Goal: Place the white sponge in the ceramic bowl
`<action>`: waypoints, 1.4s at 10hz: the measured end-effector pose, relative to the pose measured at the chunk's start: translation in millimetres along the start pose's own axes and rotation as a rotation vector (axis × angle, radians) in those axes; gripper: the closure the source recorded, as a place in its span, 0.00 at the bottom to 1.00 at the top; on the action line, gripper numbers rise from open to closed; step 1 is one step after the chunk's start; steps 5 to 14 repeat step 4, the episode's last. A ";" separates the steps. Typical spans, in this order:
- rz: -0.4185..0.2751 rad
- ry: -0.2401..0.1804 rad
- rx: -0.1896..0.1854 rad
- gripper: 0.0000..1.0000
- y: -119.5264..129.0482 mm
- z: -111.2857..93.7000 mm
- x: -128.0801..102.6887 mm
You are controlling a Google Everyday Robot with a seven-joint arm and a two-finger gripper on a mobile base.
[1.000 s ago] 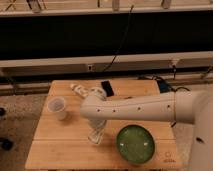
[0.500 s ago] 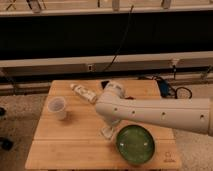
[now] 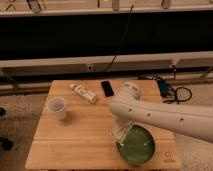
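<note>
Wooden slats make up the table (image 3: 75, 142), which carries everything in view. Near its front right corner sits the bowl (image 3: 136, 145), round, shallow and glossy dark green with a lighter speckled inside (easily the widest dish here). A thick white arm (image 3: 165, 117) reaches in from the right edge and bends down toward the bowl's left rim. At its end the gripper (image 3: 119, 134) hangs right over that rim, at the bowl's upper left. A small pale, cream-tinted block, the sponge (image 3: 117, 133), shows at the gripper's tip, just at the edge of the bowl; whether it is over the rim or just outside it I cannot tell. It seems to sit between the fingers, which are partly open, but whether they truly clamp it, I cannot tell.

On the left side of the table stands a white translucent cup (image 3: 57, 107), upright and well apart from the bowl. Toward the back lies a long white labelled bottle (image 3: 83, 93) on its side, angled across the boards. Just to its right lies a small dark flat phone (image 3: 107, 88), near the arm's rounded joint. Off the table's back right corner, cables (image 3: 172, 91) trail on the floor.
</note>
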 end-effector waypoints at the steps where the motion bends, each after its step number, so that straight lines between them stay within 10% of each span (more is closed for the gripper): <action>1: 0.038 -0.010 -0.006 0.45 18.7 8.1 12.0; 4: 0.089 -0.030 -0.013 0.21 35.8 24.2 23.6; 14: 0.089 -0.030 -0.013 0.21 35.8 24.2 23.6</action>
